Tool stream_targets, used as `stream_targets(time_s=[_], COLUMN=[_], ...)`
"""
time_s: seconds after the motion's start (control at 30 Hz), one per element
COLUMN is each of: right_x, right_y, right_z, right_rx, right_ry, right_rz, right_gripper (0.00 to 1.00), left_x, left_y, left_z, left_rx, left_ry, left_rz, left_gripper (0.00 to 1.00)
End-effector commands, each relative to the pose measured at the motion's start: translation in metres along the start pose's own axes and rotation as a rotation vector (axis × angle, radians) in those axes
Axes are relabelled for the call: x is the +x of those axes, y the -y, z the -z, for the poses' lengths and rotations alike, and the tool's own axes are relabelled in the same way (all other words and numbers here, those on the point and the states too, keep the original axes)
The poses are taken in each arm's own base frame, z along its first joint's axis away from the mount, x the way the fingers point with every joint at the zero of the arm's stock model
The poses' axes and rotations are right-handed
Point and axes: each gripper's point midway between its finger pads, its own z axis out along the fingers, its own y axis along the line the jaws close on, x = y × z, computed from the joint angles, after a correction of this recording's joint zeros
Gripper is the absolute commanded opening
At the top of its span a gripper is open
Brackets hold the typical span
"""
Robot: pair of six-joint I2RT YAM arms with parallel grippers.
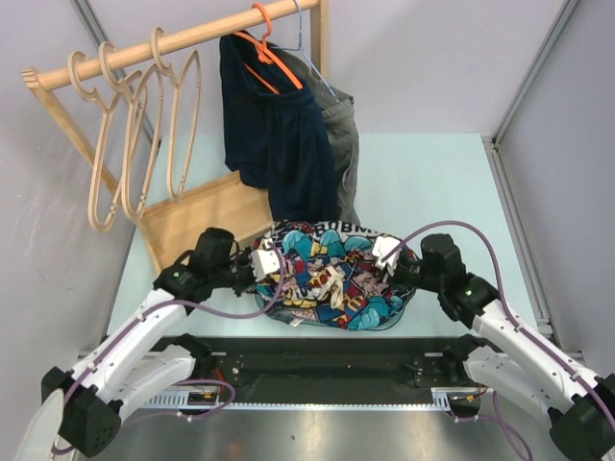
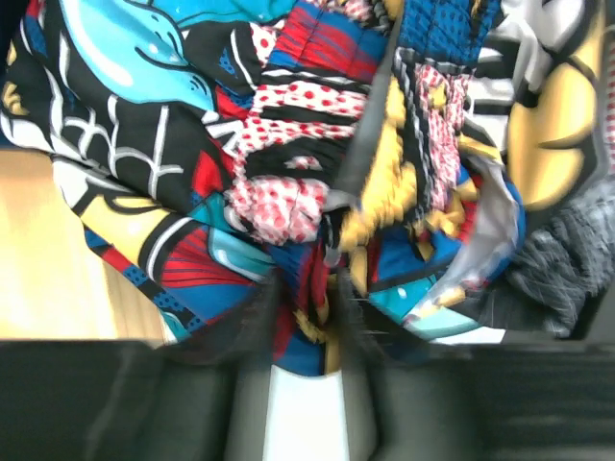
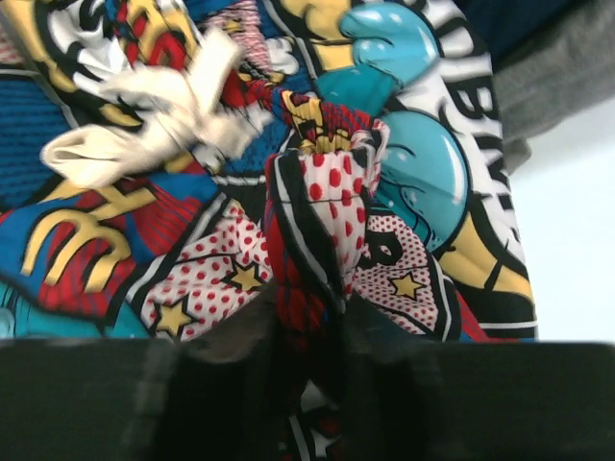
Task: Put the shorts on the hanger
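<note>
1. The pale green counter [image 1: 432, 182] carries the shorts [image 1: 332, 279], which lie in a crumpled heap at its near edge, between the two arms.
2. Grey walls close in the counter behind the shorts and on both sides.
3. Beyond and to the left of the shorts stands a wooden rack, its rail [image 1: 192, 38] sloping up to the right.
4. Three beige wooden hangers [image 1: 93, 197] hang from the rail, well left of the shorts and apart from them.
5. A navy garment [image 1: 279, 144] on an orange hanger [image 1: 264, 43] hangs just behind the shorts, with a grey cloth [image 1: 341, 134] beside it.
6. The left arm reaches inward, and the left pincer [image 1: 274, 264] meets the shorts' left edge; its wrist view shows the fingers parting around a fold of the print.
7. The right arm mirrors it, and the right pincer [image 1: 384, 254] at the shorts' right edge is opening around a red-dotted fold.
</note>
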Motion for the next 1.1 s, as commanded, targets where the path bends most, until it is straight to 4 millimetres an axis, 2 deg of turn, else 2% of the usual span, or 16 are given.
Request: stream_targets(time_s=[0.0,0.1,0.17,0.23,0.27,0.3,0.37,0.4,0.47,0.5,0.57,0.63,0.7,0.83,0.93,1.07], right_x=[-0.013,-0.014,-0.029,-0.046,-0.067,-0.076,-0.098,-0.118,-0.132,-0.153,-0.165,-0.191,-0.196,-0.219,-0.224,-0.225], right_y=[-0.008,-0.010,-0.004,0.007,0.013,0.018,0.027,0.035,0.048,0.054,0.069,0.081,0.088,0.098,0.099,0.100], right_z=[0.015,0.028,0.041,0.055,0.066,0.071,0.075,0.082,0.073,0.078,0.062,0.060,0.042,0.034,0.032,0.031], right_rx=[-0.049,-0.033,0.018,0.090,0.123,0.144,0.170,0.197,0.212,0.222,0.229,0.231,0.209,0.199,0.199,0.199], right_ry=[0.051,0.042,0.062,0.095,0.135,0.150,0.186,0.222,0.233,0.276,0.276,0.316,0.298,0.350,0.358,0.357], right_rz=[0.202,0.226,0.208,0.195,0.178,0.164,0.125,0.084,0.020,-0.026,-0.095,-0.168,-0.211,-0.227,-0.222,-0.220], right_gripper=[0.36,0.69,0.79,0.91,0.94,0.95,0.95,0.95,0.95,0.95,0.94,0.94,0.94,0.95,0.96,0.96], left_x=[-0.020,-0.029,-0.044,-0.078,-0.093,-0.124,-0.156,-0.189,-0.215,-0.239,-0.262,-0.282,-0.285,-0.256,-0.244,-0.217], left_y=[0.009,0.012,0.012,0.009,0.006,-0.004,-0.017,-0.033,-0.055,-0.072,-0.097,-0.130,-0.158,-0.210,-0.221,-0.236], left_z=[0.013,0.024,0.034,0.056,0.066,0.085,0.103,0.127,0.147,0.164,0.187,0.227,0.262,0.296,0.299,0.284], left_rx=[0.042,0.071,0.085,0.081,0.067,0.028,-0.010,-0.071,-0.150,-0.202,-0.300,-0.458,-0.639,-0.922,-0.999,-1.069], left_ry=[0.080,0.073,0.100,0.181,0.223,0.306,0.379,0.459,0.500,0.542,0.606,0.696,0.734,0.696,0.641,0.514], left_rz=[-0.108,-0.085,-0.062,-0.034,-0.022,-0.030,0.068,0.066,0.150,0.164,0.251,0.319,0.373,0.522,0.535,0.567], left_gripper=[0.42,0.58,0.64,0.69,0.72,0.74,0.78,0.79,0.79,0.80,0.82,0.87,0.89,0.87,0.81,0.77])
